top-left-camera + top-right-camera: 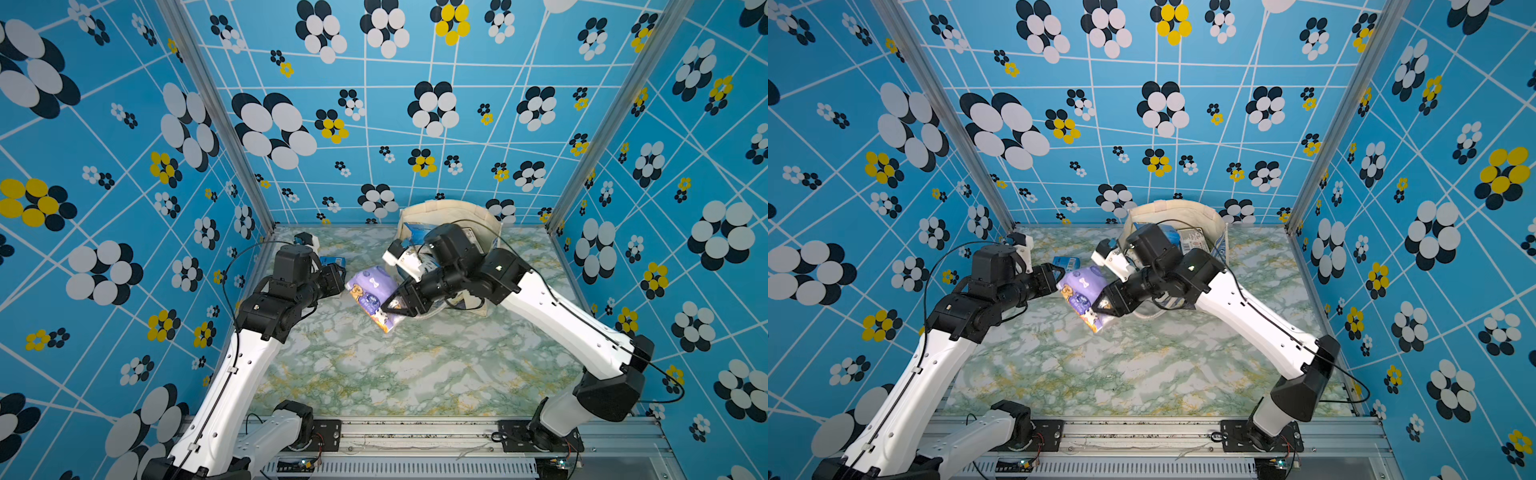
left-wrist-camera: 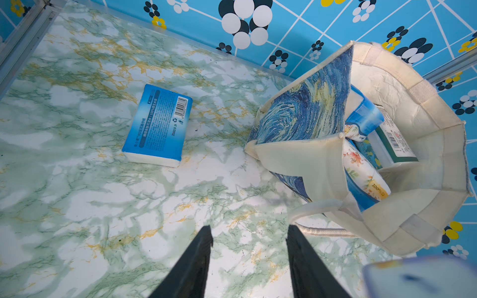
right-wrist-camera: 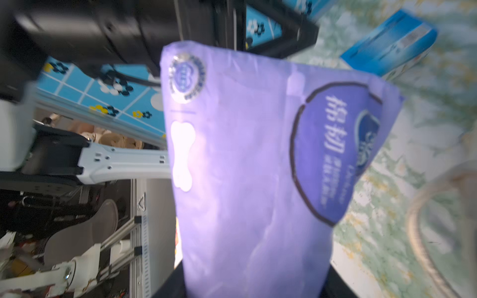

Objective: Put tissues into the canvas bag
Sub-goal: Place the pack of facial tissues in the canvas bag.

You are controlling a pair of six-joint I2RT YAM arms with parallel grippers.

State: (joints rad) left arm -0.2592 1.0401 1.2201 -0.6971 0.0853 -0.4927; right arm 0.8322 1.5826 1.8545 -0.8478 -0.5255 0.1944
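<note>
Hanging tilted over the green-veined marble tabletop (image 1: 374, 374), the lilac plastic-wrapped tissue pack (image 1: 371, 293) is being pinched at one end by the right gripper (image 1: 391, 306), jaws clamped on its wrapper, probably for carrying to the cream canvas tote bag with the blue swirl print (image 2: 304, 108) standing just behind. The left gripper (image 2: 248, 229) is hovering beside the pack's other end, jaws apart and empty. A blue brick-shaped tissue pack (image 2: 157, 126) is lying on the table nearby.

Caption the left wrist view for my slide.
Open left tool over the table; a blue tissue pack lies flat near the canvas bag holding several packs.
</note>
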